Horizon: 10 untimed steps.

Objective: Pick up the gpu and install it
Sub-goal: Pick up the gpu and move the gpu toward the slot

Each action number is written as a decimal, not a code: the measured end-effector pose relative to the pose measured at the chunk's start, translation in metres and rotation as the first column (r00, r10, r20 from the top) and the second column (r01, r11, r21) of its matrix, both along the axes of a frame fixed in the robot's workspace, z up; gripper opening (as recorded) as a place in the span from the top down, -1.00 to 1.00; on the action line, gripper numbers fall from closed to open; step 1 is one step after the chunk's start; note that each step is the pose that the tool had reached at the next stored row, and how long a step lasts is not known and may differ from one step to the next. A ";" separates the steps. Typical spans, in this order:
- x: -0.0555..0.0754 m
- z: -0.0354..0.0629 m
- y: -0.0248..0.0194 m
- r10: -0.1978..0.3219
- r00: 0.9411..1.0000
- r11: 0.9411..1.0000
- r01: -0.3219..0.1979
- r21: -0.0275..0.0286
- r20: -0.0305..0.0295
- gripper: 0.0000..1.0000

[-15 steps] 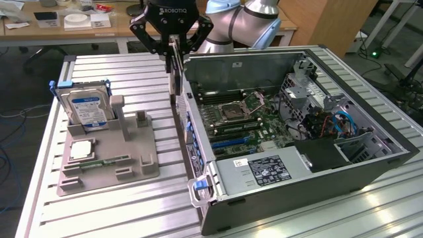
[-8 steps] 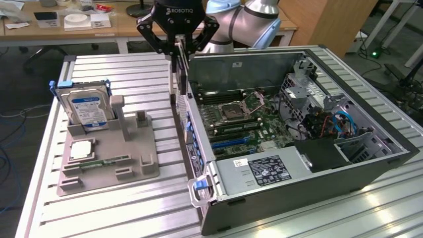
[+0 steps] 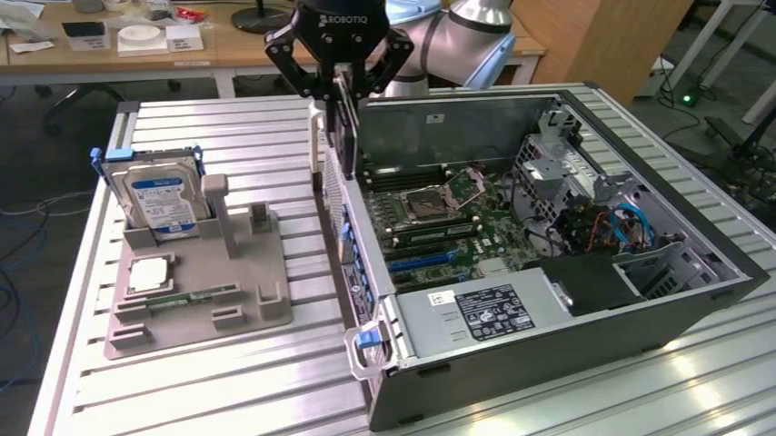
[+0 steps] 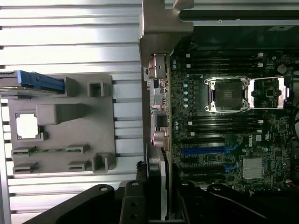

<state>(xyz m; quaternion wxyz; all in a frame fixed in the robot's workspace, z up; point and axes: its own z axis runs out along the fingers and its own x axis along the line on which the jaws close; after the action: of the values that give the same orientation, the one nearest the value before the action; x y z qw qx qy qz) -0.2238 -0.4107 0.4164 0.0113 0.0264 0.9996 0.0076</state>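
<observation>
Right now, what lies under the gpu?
Below the gpu, clamped in the gripper, the motherboard's edge beside the case wall shows; the card hides whatever lies directly beneath it.

We are in a robotics lab or research workshop. We see a grey robot arm [image 3: 479, 27] with a Robotiq-marked gripper [image 3: 344, 91] above a ribbed aluminium table [image 3: 243, 391]. On the table an open computer case [image 3: 679, 291] lies with its motherboard [image 3: 449, 213] bare. Beside it a grey moulded fixture [image 3: 231, 304] holds a hard drive [image 3: 164, 200] and other parts. Behind the table stand a wooden desk [image 3: 109, 56] strewn with small boxes and a wooden cabinet [image 3: 606, 36].
</observation>
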 end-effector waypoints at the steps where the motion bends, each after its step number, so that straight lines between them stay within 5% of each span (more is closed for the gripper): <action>1: 0.001 0.0000 0.0000 0.000 1.000 1.000 0.000 0.000 0.000 0.44; 10: 0.013 0.0000 0.0000 0.000 1.000 1.000 0.000 0.000 0.000 0.44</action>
<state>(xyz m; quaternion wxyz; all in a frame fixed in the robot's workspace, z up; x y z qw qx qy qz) -0.2107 -0.4108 0.4163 0.0113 0.0263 0.9996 0.0076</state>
